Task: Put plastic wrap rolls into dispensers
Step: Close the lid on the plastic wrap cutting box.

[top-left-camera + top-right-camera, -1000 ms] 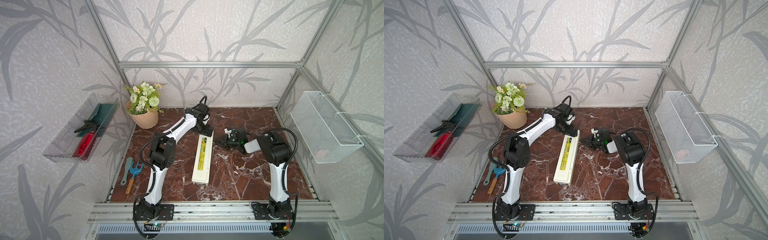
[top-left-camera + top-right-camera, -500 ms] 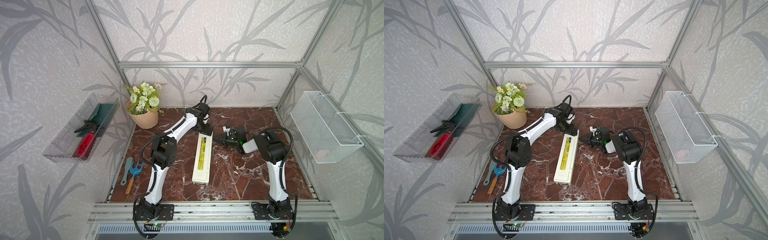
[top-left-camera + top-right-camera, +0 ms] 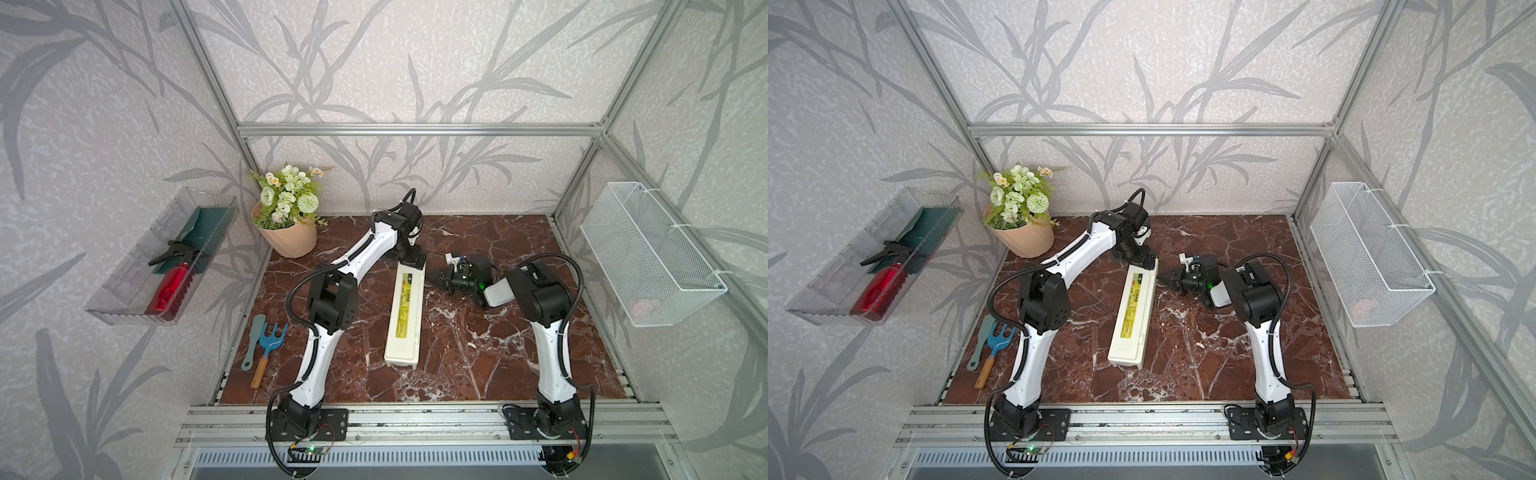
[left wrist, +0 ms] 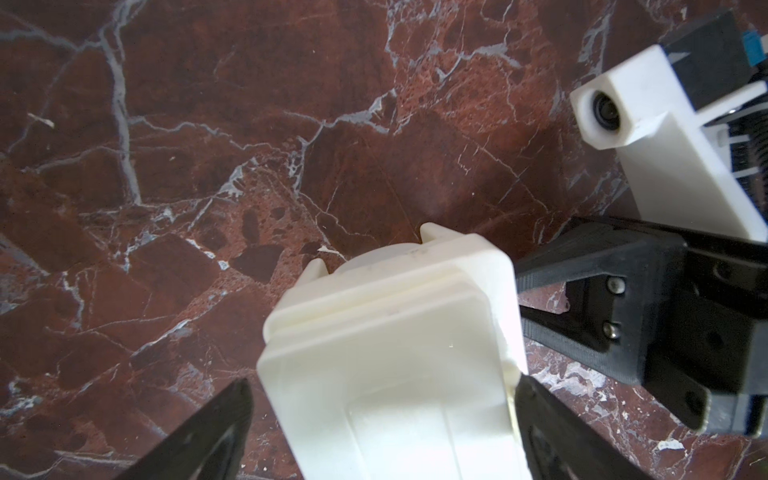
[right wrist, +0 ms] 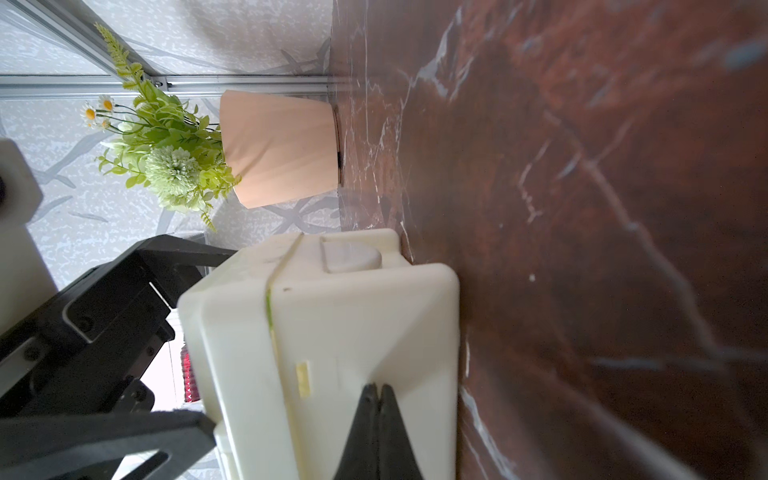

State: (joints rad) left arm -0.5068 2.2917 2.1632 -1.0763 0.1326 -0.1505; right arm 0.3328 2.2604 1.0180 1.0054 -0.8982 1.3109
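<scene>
My left gripper (image 4: 384, 380) stands spread wide, a finger either side of the far end of the dispenser (image 3: 402, 320), unclamped. My right gripper (image 5: 378, 388) is clenched empty, tips at that box's side wall. One dispenser: long, smooth cream plastic, rounded corners, yellow-green label strip (image 3: 405, 303), flat on the veined red marble table (image 3: 478, 353).

Hidden and cut off
The shut lid hides what lies inside the dispenser (image 4: 386, 374); its length and my left fingers (image 4: 208, 436) run off the left wrist view's edge. A pinkish thing (image 3: 644, 308) in the wire basket (image 3: 665, 241) is too small for me to tell.
</scene>
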